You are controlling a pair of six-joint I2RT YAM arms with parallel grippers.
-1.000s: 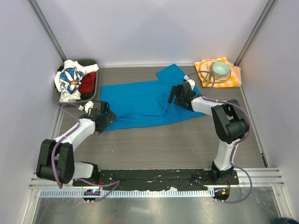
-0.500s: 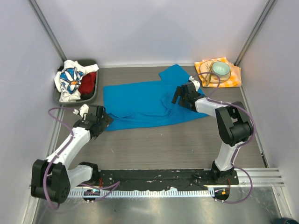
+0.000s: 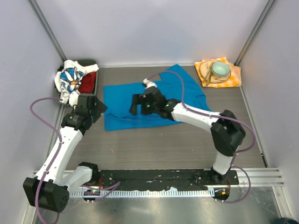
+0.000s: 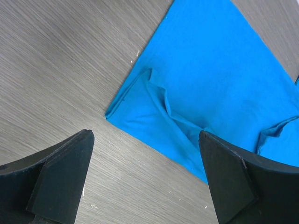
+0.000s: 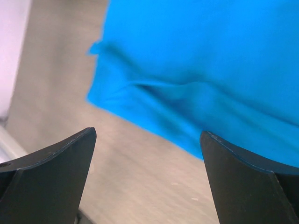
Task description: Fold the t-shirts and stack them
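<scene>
The bright blue t-shirt [image 3: 121, 100] lies spread on the table, wrinkled, with a sleeve toward the back right. My left gripper [image 3: 99, 110] is open and empty just left of the shirt's near-left corner [image 4: 117, 109]; its fingers [image 4: 60, 172] hang over bare table. My right gripper [image 3: 136, 104] is open and empty above the middle of the shirt, pointing left. In the right wrist view the shirt's edge [image 5: 154, 126] lies beyond the gripper's fingers [image 5: 243, 177]. The daisy-print t-shirt [image 3: 69, 80] and the red t-shirt [image 3: 88, 84] lie bunched in a dark bin.
The dark bin [image 3: 95, 94] sits at the back left corner. An orange-and-white checked napkin [image 3: 233, 74] with a pale green bowl [image 3: 220, 69] lies at the back right. White walls enclose the table on three sides.
My right arm swung left from the shirt's right sleeve to its middle. My left gripper drew back left and up off the shirt's near-left corner. The shirt's near edge shifted slightly.
</scene>
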